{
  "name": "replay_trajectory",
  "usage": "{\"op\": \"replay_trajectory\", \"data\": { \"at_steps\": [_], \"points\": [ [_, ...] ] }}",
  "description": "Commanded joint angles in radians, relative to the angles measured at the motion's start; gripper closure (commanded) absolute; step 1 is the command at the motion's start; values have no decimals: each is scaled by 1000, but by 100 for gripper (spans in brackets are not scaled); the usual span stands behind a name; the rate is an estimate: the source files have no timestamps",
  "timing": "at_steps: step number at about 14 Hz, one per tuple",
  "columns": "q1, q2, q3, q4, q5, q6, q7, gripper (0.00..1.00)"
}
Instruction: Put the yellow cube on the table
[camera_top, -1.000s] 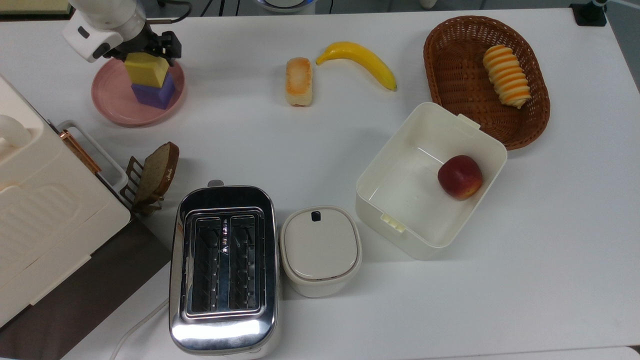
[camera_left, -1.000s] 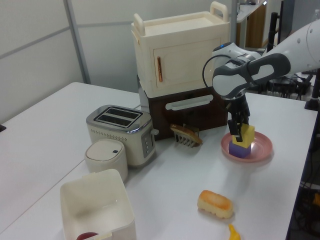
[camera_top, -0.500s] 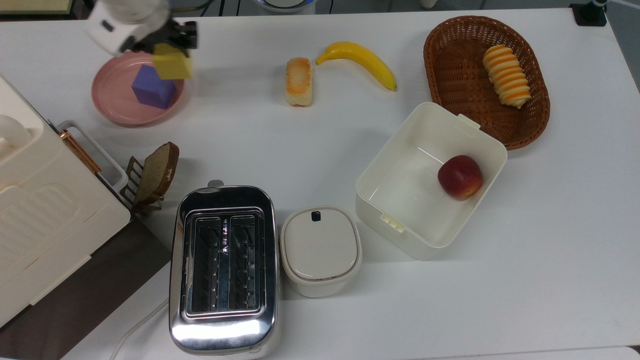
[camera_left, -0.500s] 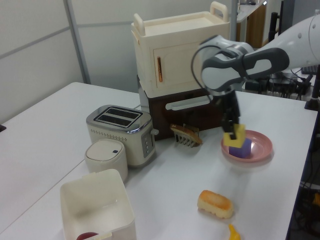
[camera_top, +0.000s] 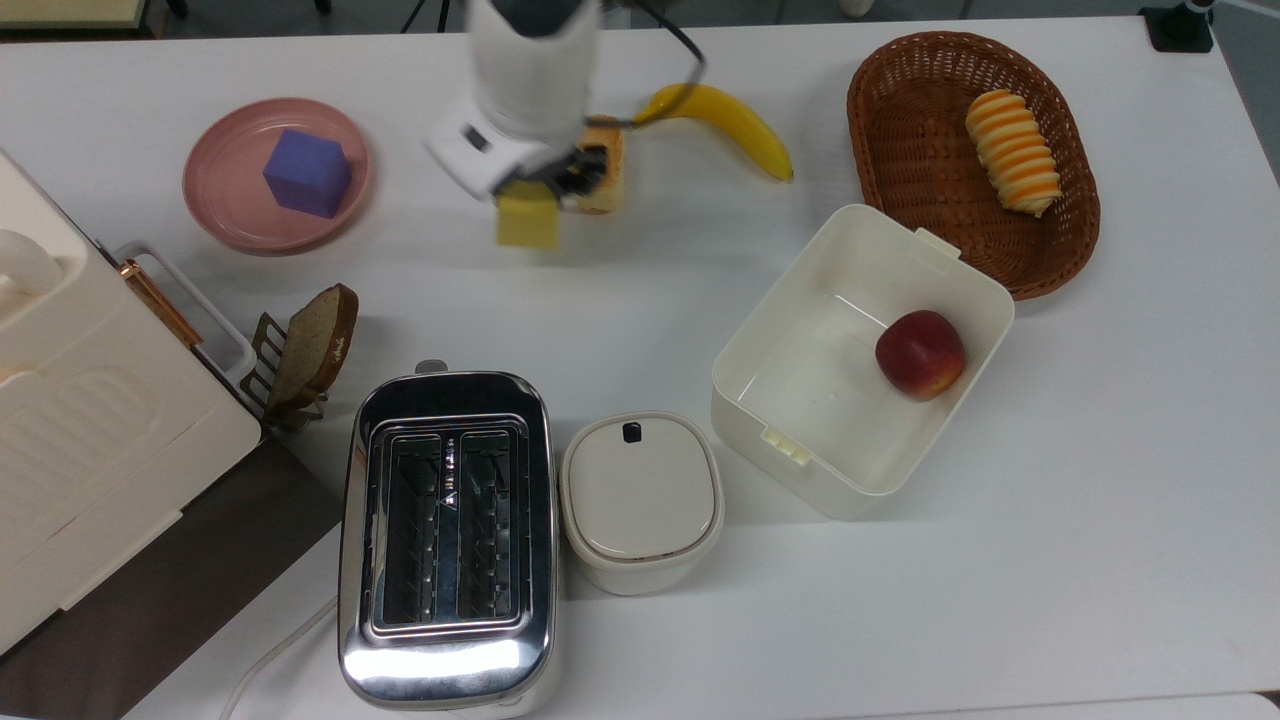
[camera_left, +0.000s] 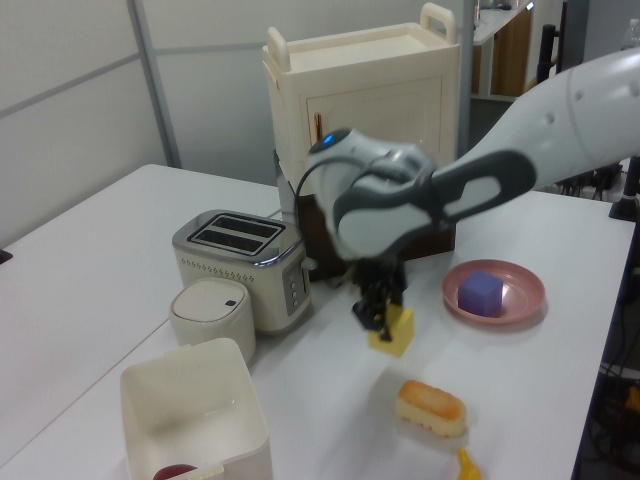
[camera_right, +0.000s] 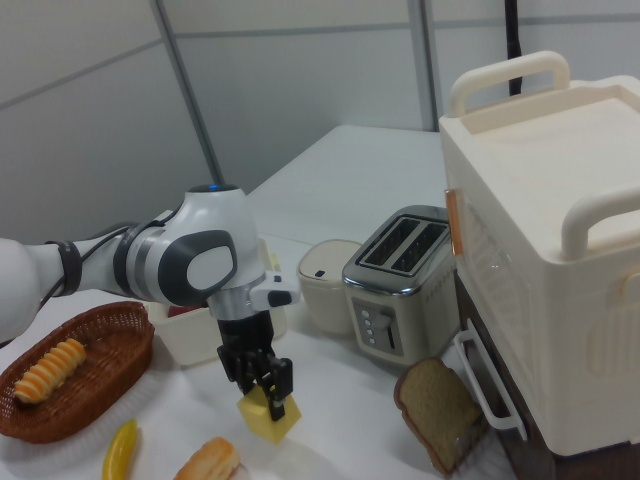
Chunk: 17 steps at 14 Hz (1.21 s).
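In the top view we see the gripper (camera_top: 545, 185) in the upper middle of the frame, its fingers clamped on the yellow cube (camera_top: 528, 222). The cube hangs just below the white wrist, over bare counter (camera_top: 1000, 560), and it sits close beside the bread roll (camera_top: 602, 170), which the arm partly covers. To the right of the roll lies the banana (camera_top: 735, 125).

In the left view the gripper (camera_left: 380, 318) is near the middle of the frame, with the yellow cube (camera_left: 395, 332) at its tip. The cube is held clear of the counter (camera_left: 90, 250) and does not touch the surface. The bread roll (camera_left: 430, 407) lies lower right of it, apart from it.

The right view shows the gripper (camera_right: 262, 388) in the lower middle of the frame, holding the yellow cube (camera_right: 268, 415) tilted, one corner pointing down.

At the upper left of the top view the pink plate (camera_top: 225, 195) carries the purple cube (camera_top: 307, 173), well apart from the yellow one. The toaster (camera_top: 447, 535) stands at the bottom centre, with the lidded white pot (camera_top: 641, 500) just beside it. The open white box (camera_top: 800, 440) to the right holds an apple (camera_top: 919, 354). The wicker basket (camera_top: 900, 130) at the upper right holds a striped pastry (camera_top: 1012, 152).
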Motion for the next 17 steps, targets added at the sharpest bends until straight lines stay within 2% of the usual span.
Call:
{"op": "replay_trajectory", "data": {
  "at_steps": [1,3,4,7,9,15,17],
  "points": [
    [81,51,-17,4,7,54,113,50],
    [107,85,-17,7,7,88,162,7],
    [110,80,-17,7,7,88,165,0],
    [99,60,-25,92,7,22,172,0],
    [60,33,-35,158,6,-50,155,0],
    [-98,-81,-39,183,9,-136,19,0],
    [-144,-79,-40,204,9,-136,1,0]
  ]
}}
